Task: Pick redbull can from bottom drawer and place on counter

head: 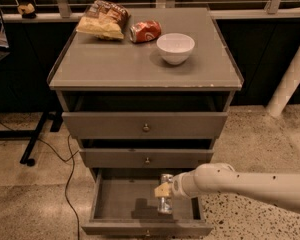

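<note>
A grey cabinet of three drawers stands on a speckled floor, and its bottom drawer (119, 204) is pulled fully out so its inside can be reached from above. A white robot arm (240, 181) reaches in low from the right. Its gripper (163, 190) sits at the upper half of a slim can (165, 207), which is upright near the drawer's front right corner. Whether the gripper has closed on the can cannot be told, nor whether the can is held up off the drawer floor. Lifting it out probably comes next. The table (115, 69) on top carries a chip bag (102, 20), a red soda can (145, 31) on its side and a white bowl (175, 47), all towards the back, leaving bare surface in front.
</note>
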Action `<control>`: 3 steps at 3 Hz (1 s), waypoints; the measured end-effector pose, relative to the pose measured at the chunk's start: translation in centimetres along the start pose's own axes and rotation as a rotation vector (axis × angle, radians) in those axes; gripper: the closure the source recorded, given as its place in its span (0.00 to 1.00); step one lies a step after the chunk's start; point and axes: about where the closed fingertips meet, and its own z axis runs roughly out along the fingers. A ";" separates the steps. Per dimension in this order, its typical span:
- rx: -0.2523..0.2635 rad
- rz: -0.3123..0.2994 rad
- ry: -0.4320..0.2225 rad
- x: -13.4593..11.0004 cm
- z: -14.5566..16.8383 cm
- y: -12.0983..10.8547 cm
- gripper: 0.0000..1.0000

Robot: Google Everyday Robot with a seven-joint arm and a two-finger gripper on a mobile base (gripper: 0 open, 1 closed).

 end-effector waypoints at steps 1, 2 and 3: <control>-0.028 -0.086 -0.044 -0.2 -3.7 3.0 1.00; -0.041 -0.216 -0.081 -0.4 -8.6 7.3 1.00; -0.040 -0.346 -0.088 -1.3 -12.5 11.4 1.00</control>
